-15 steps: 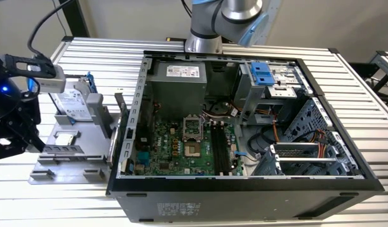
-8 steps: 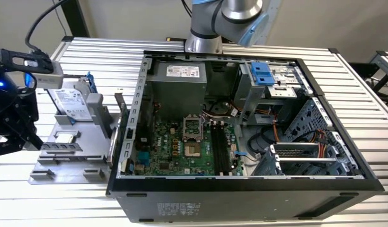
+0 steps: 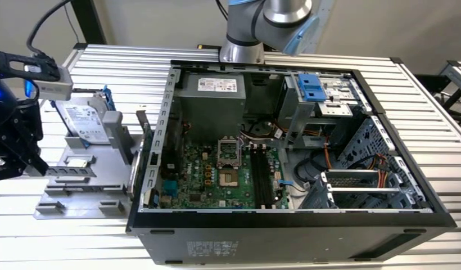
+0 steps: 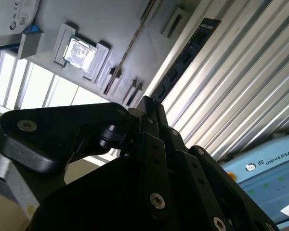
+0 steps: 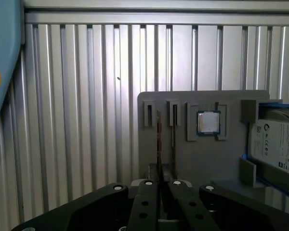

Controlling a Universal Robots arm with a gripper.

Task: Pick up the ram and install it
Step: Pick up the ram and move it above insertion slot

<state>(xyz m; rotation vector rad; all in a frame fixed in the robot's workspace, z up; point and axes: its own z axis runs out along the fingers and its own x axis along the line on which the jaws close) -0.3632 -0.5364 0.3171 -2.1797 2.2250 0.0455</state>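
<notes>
A white printed label (image 3: 86,125) covers the hard drive (image 3: 103,112) on the grey tray (image 3: 80,194) beside the open computer; in both wrist views its fine print is too small to make out. Inside the case, a white sticker (image 3: 217,84) sits on the power supply (image 3: 212,107), and paler ones (image 3: 337,85) sit on the drive bay. Another sticker (image 3: 212,247) marks the case's dark outer wall (image 3: 313,236). In the second wrist view, a light-blue panel (image 4: 272,180) bears a round emblem and white capitals, a brand mark.

Open computer case (image 3: 290,242), hard drive (image 3: 84,121), processor (image 5: 208,122)
</notes>
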